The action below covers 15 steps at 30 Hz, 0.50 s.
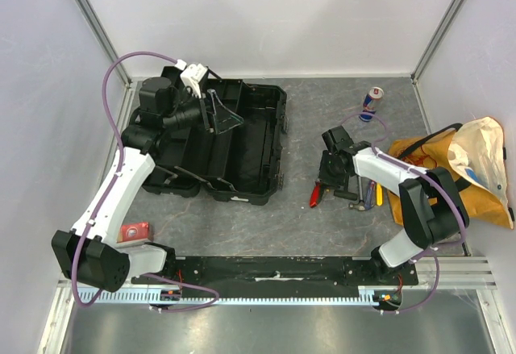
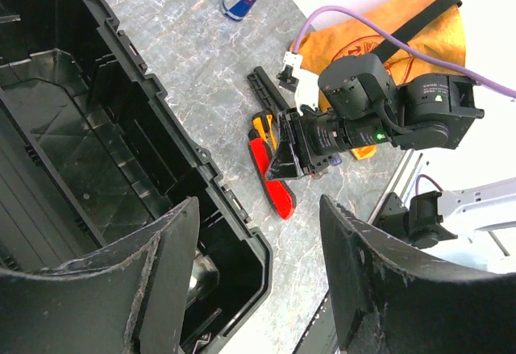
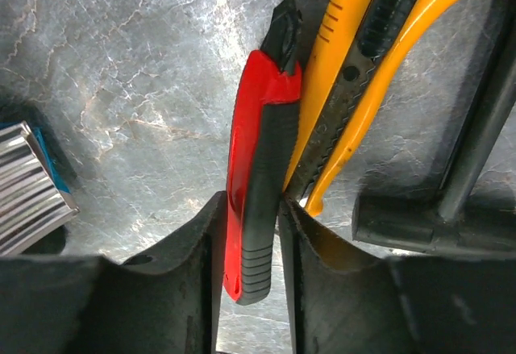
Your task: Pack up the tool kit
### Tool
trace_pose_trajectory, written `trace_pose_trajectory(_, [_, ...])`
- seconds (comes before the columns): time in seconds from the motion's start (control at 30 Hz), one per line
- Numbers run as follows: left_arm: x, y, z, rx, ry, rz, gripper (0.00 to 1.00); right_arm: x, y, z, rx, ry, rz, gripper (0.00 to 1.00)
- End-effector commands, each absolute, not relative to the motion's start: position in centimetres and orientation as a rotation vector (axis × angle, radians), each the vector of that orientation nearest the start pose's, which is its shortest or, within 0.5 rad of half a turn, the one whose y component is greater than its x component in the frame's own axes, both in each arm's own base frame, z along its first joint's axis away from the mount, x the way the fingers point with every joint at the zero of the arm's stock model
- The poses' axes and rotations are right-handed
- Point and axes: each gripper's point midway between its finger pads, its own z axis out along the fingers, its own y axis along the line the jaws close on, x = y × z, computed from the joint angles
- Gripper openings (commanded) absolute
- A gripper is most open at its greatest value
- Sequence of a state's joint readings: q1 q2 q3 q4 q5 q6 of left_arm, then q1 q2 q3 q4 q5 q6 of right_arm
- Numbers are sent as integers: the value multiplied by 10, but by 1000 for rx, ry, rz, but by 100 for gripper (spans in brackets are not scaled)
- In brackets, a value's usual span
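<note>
The black toolbox (image 1: 242, 140) lies open at the left, its black interior showing in the left wrist view (image 2: 72, 128). My left gripper (image 1: 219, 114) hangs over the box, open and empty (image 2: 258, 205). My right gripper (image 1: 329, 181) is down at the small tools right of the box. Its fingers (image 3: 193, 265) close on either side of a red-and-black-handled tool (image 3: 258, 185) that lies on the table; this tool also shows in the top view (image 1: 314, 197) and the left wrist view (image 2: 272, 178). A yellow utility knife (image 3: 347, 64) lies against it, and a black hammer (image 3: 435, 221) lies beyond the yellow knife.
A blue-silver drink can (image 1: 372, 102) stands behind the tools. A yellow-orange fabric bag (image 1: 463, 168) fills the right side. A small red item (image 1: 135, 231) lies near the left arm's base. A metal rail (image 1: 274, 277) runs along the near edge.
</note>
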<state>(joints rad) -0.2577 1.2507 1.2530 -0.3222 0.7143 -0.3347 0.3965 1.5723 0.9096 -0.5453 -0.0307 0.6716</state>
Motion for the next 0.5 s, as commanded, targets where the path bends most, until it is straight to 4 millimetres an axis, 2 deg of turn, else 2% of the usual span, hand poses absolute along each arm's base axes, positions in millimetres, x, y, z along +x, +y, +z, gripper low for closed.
trace_pose_trajectory(0.0, [313, -212, 326, 455, 1905, -1056, 67, 276, 151, 27, 413, 2788, 313, 32])
trace_pose_trajectory(0.27, [318, -215, 323, 441, 1925, -1073, 67, 286, 151, 42, 409, 2753, 305, 8])
trace_pose_trajectory(0.47, [320, -220, 325, 432, 1925, -1097, 67, 303, 148, 65, 373, 2701, 267, 0])
